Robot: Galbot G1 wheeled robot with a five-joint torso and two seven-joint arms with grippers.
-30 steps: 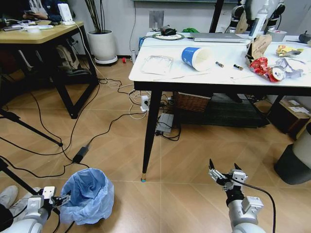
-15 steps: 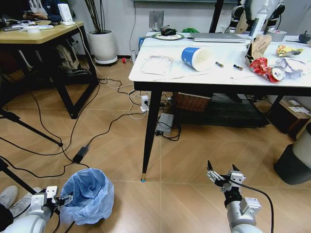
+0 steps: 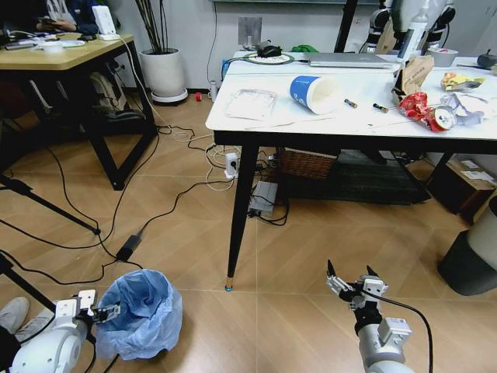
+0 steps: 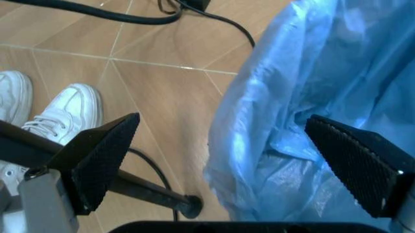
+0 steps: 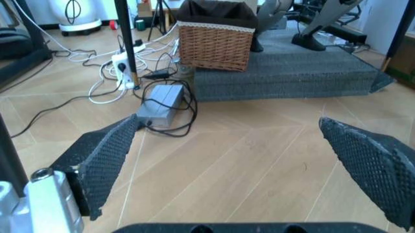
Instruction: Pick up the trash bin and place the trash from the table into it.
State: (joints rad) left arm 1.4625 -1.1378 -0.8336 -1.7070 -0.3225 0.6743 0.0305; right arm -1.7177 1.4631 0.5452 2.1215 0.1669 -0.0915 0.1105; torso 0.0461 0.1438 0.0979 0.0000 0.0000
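The trash bin [image 3: 142,312] stands on the floor near the bench [image 3: 264,116] leg, low at the robot's left. The left end effector [image 3: 101,314] sits spread wide at the bin's rim, one pad on either side of the bag wall. The bin looks light; its blue liner [image 4: 324,97] is thin, soft and probably slippery, so the grasp should take in the stiff rim beneath it. The right end effector [image 3: 347,281] hangs spread above bare floor.

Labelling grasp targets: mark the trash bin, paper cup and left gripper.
trash bin [image 3: 144,311], head view, blue bag's near wall.
paper cup [image 3: 314,93], head view, side wall.
left gripper [image 3: 109,312], head view, between fingertips.
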